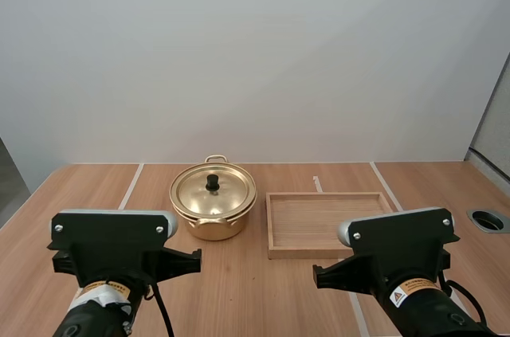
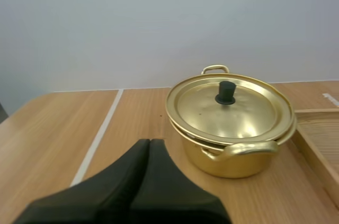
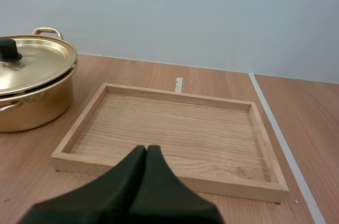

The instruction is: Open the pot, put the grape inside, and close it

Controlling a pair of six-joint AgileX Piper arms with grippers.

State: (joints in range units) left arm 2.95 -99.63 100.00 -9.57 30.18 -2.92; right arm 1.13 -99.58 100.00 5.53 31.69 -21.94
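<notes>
Sitting on the table (image 1: 96,193) with its lid (image 1: 213,191) on, the gold pot (image 1: 213,209) stands just left of a wooden tray (image 1: 330,221), and no grape lies on the tray floor or the bare table around it. This fits two stages: the grape shut inside the pot, or the grape yet to arrive; the lid hides which. The left gripper (image 2: 150,144) hangs short of the pot with its fingers pressed together into one dark wedge, holding nothing. The right gripper (image 3: 146,151) hangs at the tray's near rim, its fingers likewise together and empty. The lid looks like thin polished metal, so I judge it light, stiff and slippery on its domed face; the small black knob (image 2: 225,92) at its centre is the sure place to pinch, from straight above. The pot itself seems light enough to slide if nudged sideways, and its two loop handles, one at the far side (image 2: 215,68), one at the near side (image 2: 241,150), would give a hold for steadying it.
</notes>
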